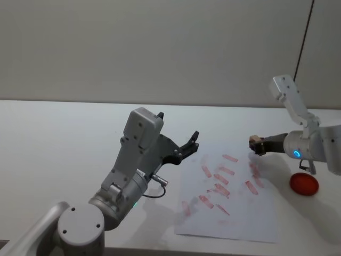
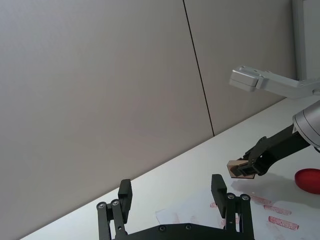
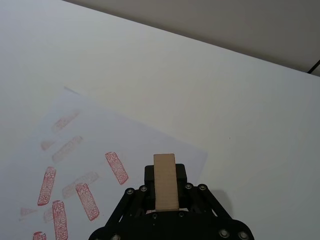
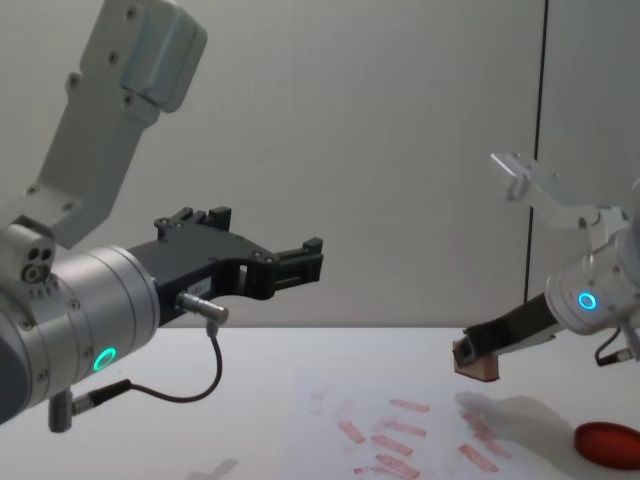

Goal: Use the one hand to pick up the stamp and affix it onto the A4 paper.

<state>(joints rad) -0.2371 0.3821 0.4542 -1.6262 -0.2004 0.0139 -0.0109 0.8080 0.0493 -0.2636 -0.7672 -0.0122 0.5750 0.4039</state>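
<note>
Right gripper (image 1: 259, 146) clamped on stamp (image 3: 166, 181), held clear above paper (image 1: 234, 224) near far-right edge; poised, I judge, for press-down. Left gripper (image 1: 191, 143) spread wide, empty, raised left of paper, idle.

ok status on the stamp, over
right end effector shut on stamp, raised near A4 paper edge. left end effector open, idle aloft. no obstruction seen.
</note>
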